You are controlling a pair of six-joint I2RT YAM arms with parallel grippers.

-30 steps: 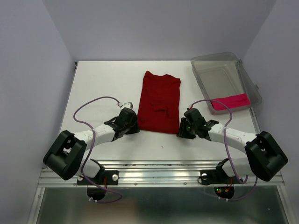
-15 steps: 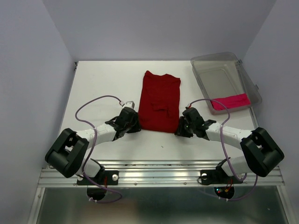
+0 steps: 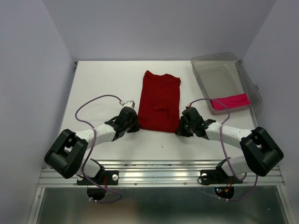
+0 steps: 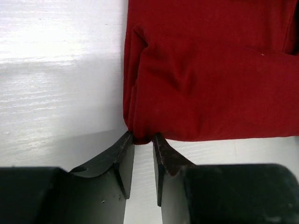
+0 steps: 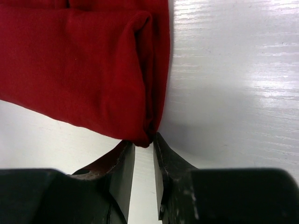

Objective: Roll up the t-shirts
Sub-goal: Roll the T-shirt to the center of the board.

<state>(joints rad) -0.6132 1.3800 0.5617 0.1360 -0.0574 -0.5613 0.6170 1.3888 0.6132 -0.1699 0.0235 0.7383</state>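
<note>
Both hands have narrowed within the last second. The left hand [image 4: 142, 136] and right hand [image 5: 144, 140] now pinch the near corners of the dark crimson cloth t-shirt [image 3: 160, 100], which lies flat mid-tabletop [image 3: 103, 84]. Rolling looks ready to start.

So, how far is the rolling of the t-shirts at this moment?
Done: the pink t-shirt looks rolled, lying in the clear bin. In hand: the red t-shirt lies flat, folded into a long strip; the left hand and the right hand each have narrow jaws at a near corner, grip uncertain. Left: no roll is started on it yet.
</note>
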